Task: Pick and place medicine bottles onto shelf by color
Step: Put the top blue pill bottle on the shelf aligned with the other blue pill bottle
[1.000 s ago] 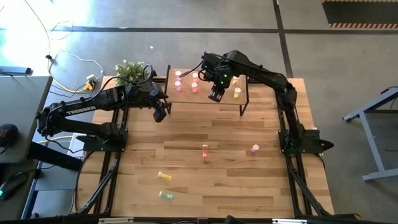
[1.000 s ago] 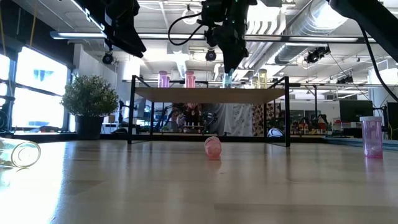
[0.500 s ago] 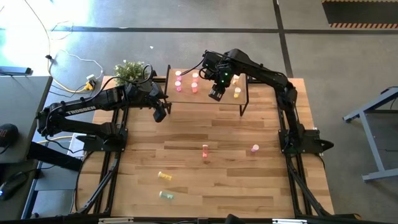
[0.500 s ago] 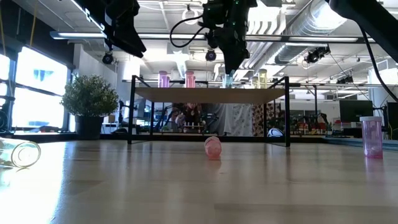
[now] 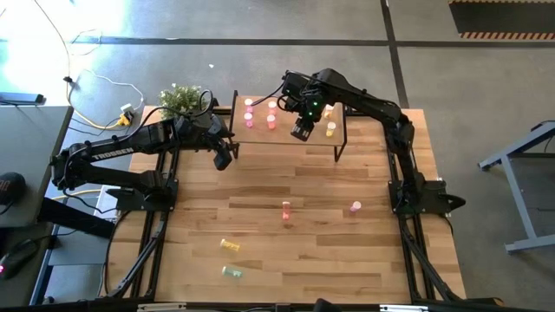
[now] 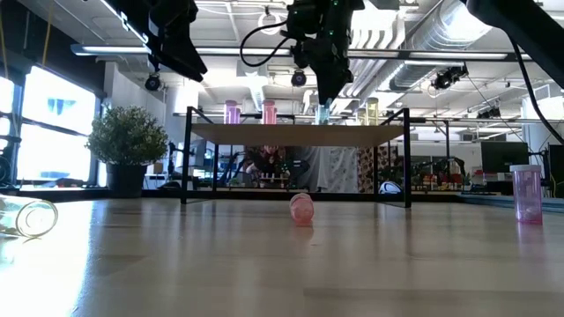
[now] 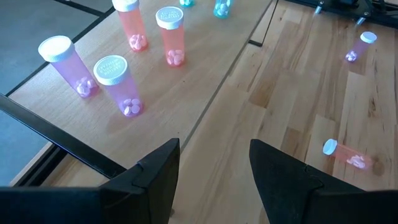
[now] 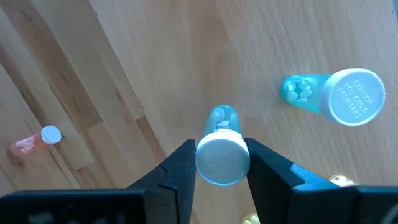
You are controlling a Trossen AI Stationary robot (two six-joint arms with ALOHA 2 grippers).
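The shelf [image 5: 286, 143] stands at the table's far side. Pink [image 7: 118, 84] and red-orange [image 7: 171, 34] medicine bottles stand upright on it, and so does a blue-green one [image 8: 336, 96]. My right gripper [image 5: 299, 133] hangs over the shelf's middle, pointing down, shut on another blue-green bottle [image 8: 222, 155]. My left gripper [image 5: 223, 158] hovers open and empty off the shelf's left end. Loose bottles are on the tabletop: red-orange [image 5: 286, 211], pink [image 5: 355, 207], yellow [image 5: 230, 246] and green [image 5: 232, 272]. My right gripper pinches the blue-green bottle's white cap [image 8: 222, 163] between its two fingers [image 8: 185, 165], one on each side. The fingers come from above, pointing almost straight down. The bottle stands upright below them, and its base [image 6: 322, 118] is on the shelf board.
A potted plant [image 5: 182, 100] stands at the table's far left corner. A yellow bottle [image 5: 330, 129] stands on the shelf's right part, near my right gripper. The shelf's thin black legs [image 6: 407, 158] reach down to the tabletop.
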